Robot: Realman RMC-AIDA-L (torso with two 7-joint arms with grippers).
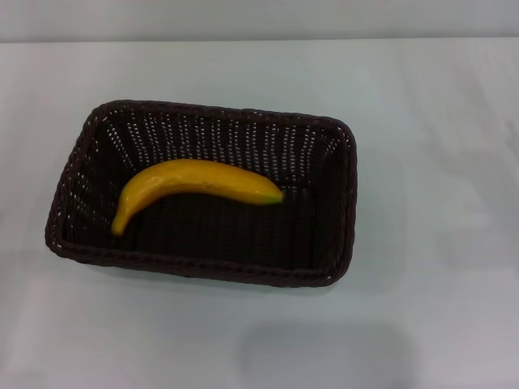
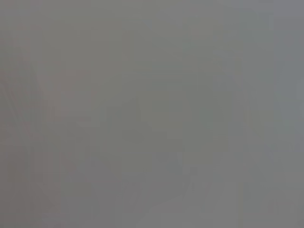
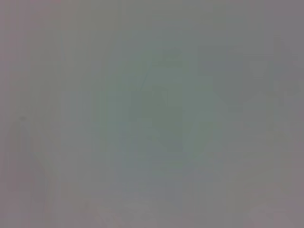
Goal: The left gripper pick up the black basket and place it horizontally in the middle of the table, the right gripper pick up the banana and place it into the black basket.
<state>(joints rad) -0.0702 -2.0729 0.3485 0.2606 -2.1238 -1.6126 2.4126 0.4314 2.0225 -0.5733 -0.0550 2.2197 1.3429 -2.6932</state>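
Nearest the robot in the head view, a bare strip of the white surface [image 1: 438, 324] lay in front of the basket, with a faint grey shadow patch on it below the basket's near right corner.

Beyond that strip stood the black basket [image 1: 81, 162], resting flat on the surface with its long sides running across the view, roughly in the middle and a little to the robot's left of centre. Its braided rim was whole all the way round, and the slatted walls sloped down to a dark woven floor.

Inside the basket lay the banana [image 1: 195, 185], a single yellow fruit on its side. Its thin end pointed toward the basket's near left corner and lay against the left wall, while the greenish-tipped end reached past the middle of the floor toward the right wall. The curve arched toward the far wall. It sat fully within the rim, nothing of it over the edge.

Past the basket the surface ran on to a pale far edge.

Neither end effector appeared in the head view, and both wrist views showed only a featureless grey field, so whether either was apart or together could not be told.
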